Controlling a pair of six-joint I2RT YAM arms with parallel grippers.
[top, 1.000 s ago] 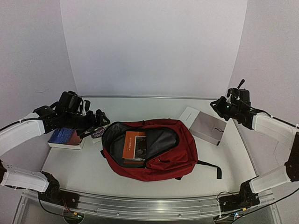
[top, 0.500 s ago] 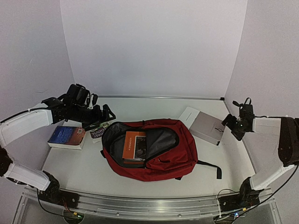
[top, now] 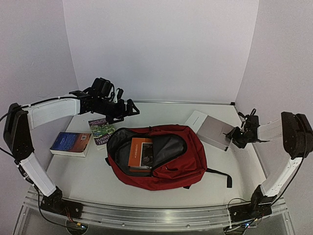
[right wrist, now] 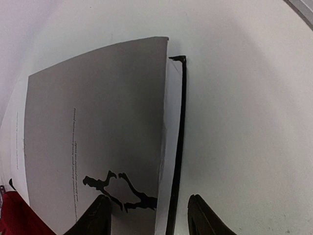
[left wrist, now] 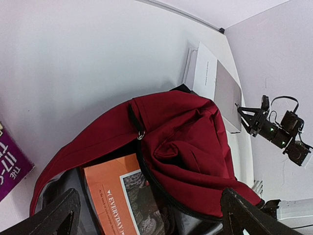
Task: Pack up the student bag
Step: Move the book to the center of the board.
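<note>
The dark red student bag (top: pixel 181 161) lies open in the middle of the table, with an orange book (top: pixel 140 152) inside it. It also shows in the left wrist view (left wrist: pixel 195 142), as does the orange book (left wrist: pixel 112 196). My left gripper (top: pixel 128 108) is open and empty, above and behind the bag's upper left edge; in its wrist view (left wrist: pixel 149 196) the jaws stand wide apart. My right gripper (top: pixel 234 135) is open and low at the right edge of a grey book (top: pixel 215 131). Its jaws (right wrist: pixel 147 198) straddle that edge of the grey book (right wrist: pixel 98 132).
A blue book (top: pixel 70 143) and a purple and green book (top: pixel 101 130) lie left of the bag. A white strip runs down the left of the grey book's cover. The bag's black strap (top: pixel 222 175) trails to the right. Walls close in at the back and both sides.
My left arm has swung up and right, from over the books at left to behind the bag, uncovering the purple book. My right arm has dropped to the grey book's right edge.
</note>
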